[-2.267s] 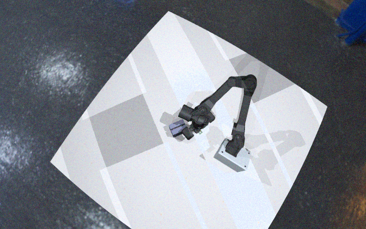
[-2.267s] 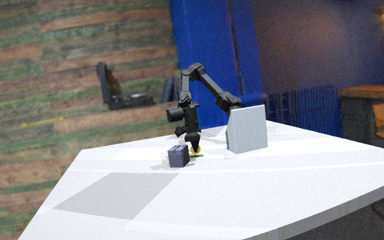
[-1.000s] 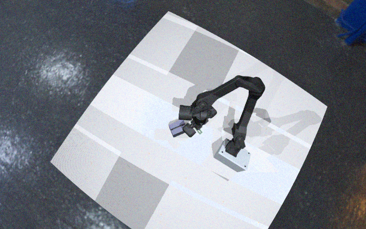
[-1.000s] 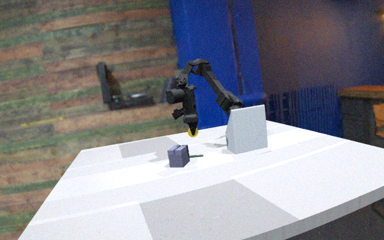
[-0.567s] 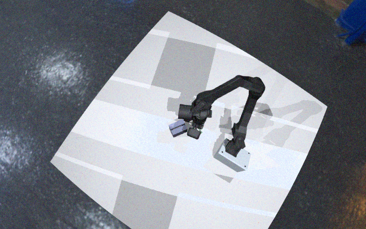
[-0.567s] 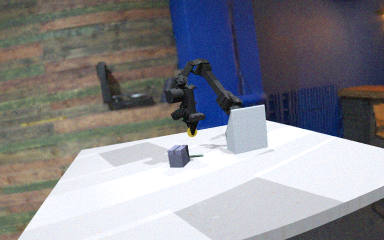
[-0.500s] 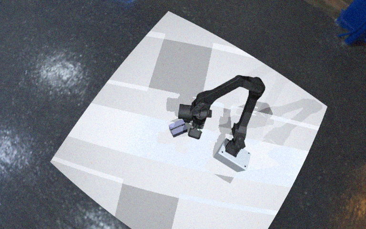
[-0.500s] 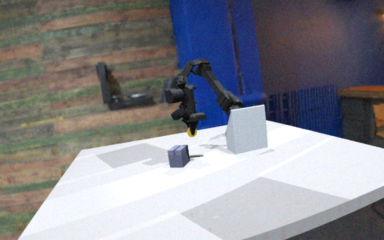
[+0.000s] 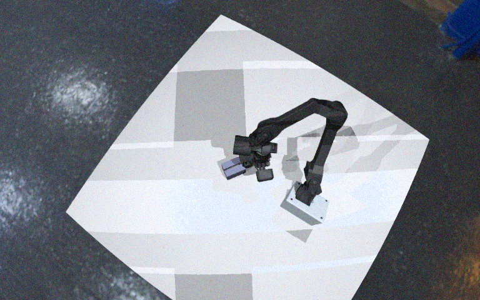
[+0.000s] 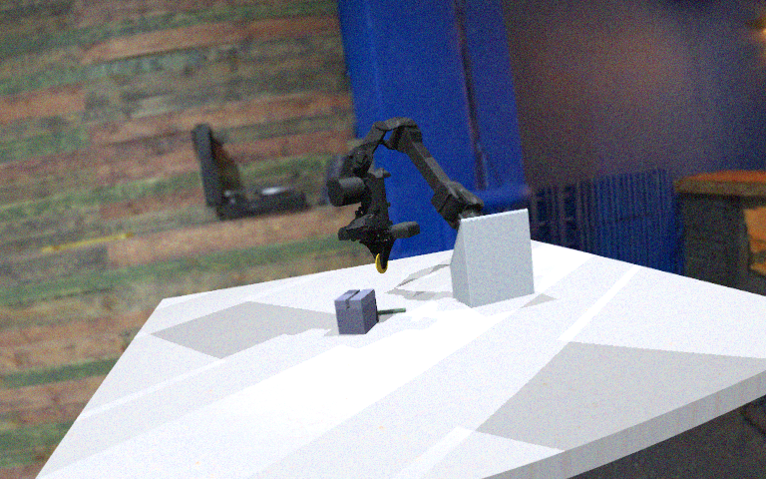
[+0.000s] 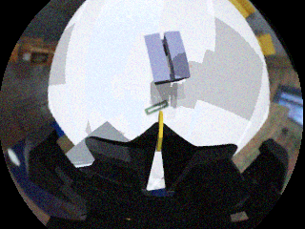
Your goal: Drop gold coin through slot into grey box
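So the pickup part looks done: farthest from me the grey box (image 10: 355, 310) sits mid-worktop (image 10: 395, 395), slot (image 10: 351, 293) on top, nothing in it that I can see. Just in front of it the green holder (image 10: 392, 310) lies bare. Above and a bit nearer than that, the tool (image 10: 383, 260) is clamped on the gold coin (image 10: 381, 262), edge down, well above the lid. Still left: line up and drop. Arm's arched high from its base toward the far edge, wrist pointing straight down.
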`<move>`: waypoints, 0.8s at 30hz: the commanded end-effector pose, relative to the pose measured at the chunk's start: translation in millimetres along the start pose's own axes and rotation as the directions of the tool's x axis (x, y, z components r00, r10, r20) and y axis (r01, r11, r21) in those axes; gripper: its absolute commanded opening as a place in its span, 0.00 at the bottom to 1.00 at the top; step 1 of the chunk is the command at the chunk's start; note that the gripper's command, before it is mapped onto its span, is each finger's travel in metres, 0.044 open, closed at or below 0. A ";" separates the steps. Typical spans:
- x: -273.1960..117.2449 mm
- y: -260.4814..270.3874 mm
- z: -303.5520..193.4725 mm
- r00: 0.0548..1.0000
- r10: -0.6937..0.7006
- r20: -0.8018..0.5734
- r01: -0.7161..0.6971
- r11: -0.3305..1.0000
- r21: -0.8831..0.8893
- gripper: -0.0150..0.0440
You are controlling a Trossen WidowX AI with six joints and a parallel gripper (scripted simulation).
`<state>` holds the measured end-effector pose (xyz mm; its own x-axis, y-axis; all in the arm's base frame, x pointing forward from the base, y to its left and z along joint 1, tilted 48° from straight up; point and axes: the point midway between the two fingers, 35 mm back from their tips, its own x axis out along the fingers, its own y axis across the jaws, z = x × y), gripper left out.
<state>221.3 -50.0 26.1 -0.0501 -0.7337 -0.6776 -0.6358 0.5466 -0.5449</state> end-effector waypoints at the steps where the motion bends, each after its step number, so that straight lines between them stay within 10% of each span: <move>1: 0.0 -0.4 0.4 1.000 0.001 -0.002 -0.001 0.993 -0.116 0.25; 24: -3.3 -7.2 34.7 1.000 0.000 0.002 0.000 0.972 -0.235 0.25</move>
<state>247.6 -40.5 18.9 -0.0446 -0.7349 -0.6767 -0.7983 0.4335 -0.4181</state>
